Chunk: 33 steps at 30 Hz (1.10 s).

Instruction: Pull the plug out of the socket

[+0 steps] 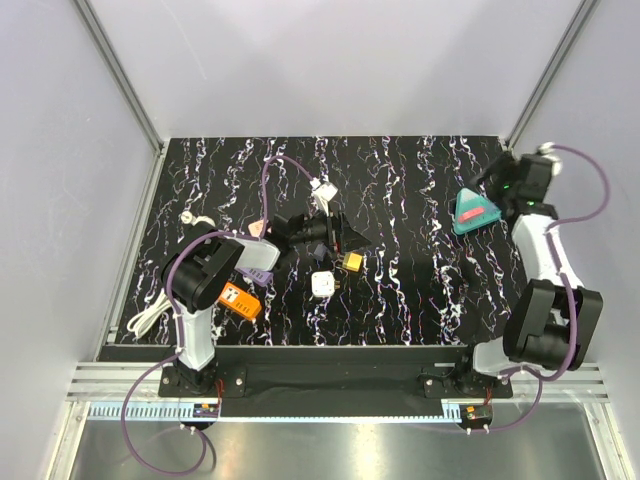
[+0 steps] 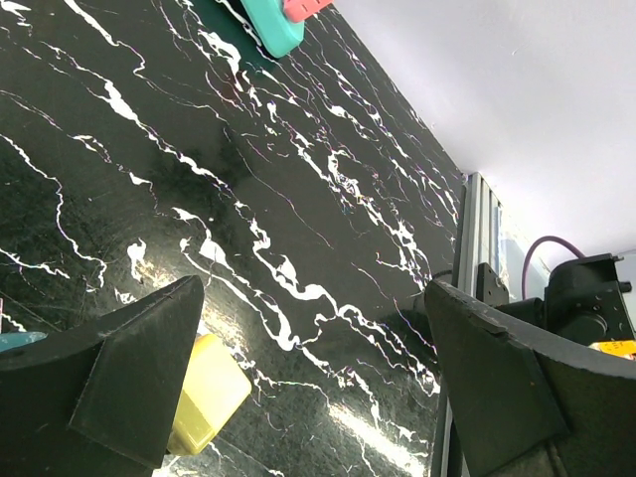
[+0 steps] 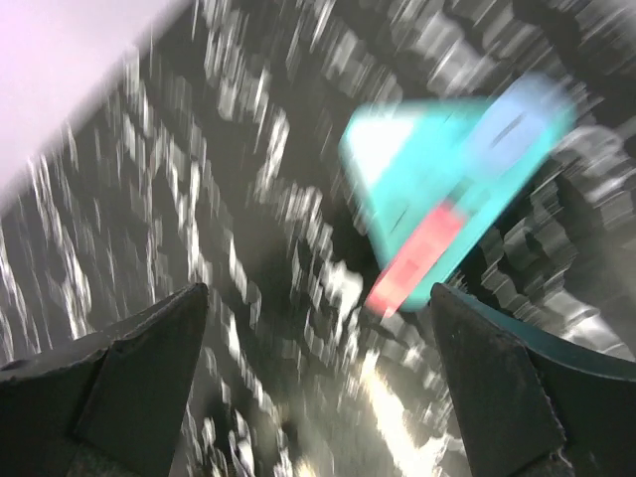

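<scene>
A white socket block [image 1: 321, 285] lies mid-table in the top view, with a small orange part on its right side. A yellow plug piece [image 1: 352, 262] lies just beyond it. It also shows in the left wrist view [image 2: 206, 394], resting on the table below my left finger. My left gripper [image 1: 338, 236] is open and empty just above and behind these two [image 2: 313, 368]. My right gripper [image 1: 497, 186] is open and empty at the far right [image 3: 318, 368]. Its view is motion-blurred.
A teal triangular block with a red strip [image 1: 475, 211] lies just left of the right gripper [image 3: 452, 204] and shows far off in the left wrist view [image 2: 275, 22]. An orange device [image 1: 240, 300], a purple piece [image 1: 258, 272] and a white cable [image 1: 150, 318] lie near the left arm.
</scene>
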Available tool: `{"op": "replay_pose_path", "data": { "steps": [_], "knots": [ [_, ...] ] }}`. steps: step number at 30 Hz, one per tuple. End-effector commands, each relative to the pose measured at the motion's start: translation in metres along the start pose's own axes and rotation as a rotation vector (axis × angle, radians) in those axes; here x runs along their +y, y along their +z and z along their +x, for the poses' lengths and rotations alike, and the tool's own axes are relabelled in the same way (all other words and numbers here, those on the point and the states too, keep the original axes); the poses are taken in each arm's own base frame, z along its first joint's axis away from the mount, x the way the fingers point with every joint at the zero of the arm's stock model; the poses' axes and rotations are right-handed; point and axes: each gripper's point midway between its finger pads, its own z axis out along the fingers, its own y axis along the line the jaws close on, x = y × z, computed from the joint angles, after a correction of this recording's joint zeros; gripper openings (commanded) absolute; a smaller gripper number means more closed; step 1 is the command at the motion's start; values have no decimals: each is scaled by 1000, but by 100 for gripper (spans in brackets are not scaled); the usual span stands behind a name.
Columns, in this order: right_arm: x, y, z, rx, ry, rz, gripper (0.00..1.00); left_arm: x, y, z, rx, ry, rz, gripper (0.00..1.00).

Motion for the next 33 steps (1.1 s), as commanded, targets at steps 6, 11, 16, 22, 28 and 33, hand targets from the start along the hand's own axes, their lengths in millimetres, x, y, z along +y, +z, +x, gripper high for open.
{"op": "replay_pose_path", "data": {
  "steps": [6,11,16,22,28,33],
  "knots": [
    [-54,59,-93,-74,128,190,100,-21,-1,-18,-50,85,80,99],
    [-70,103,-91,0,119,227,100,-24,-3,-19,-53,90,86,99],
    [-80,137,-81,42,143,249,99,-26,-3,-19,-54,84,97,99],
    [-91,159,-64,104,141,274,93,-28,-3,-19,-53,86,102,99],
    [-93,171,-35,200,160,243,91,-27,-3,-19,-54,81,105,99],
    [-94,171,-21,239,162,236,88,-28,-4,-18,-55,83,105,99]
  ]
}}
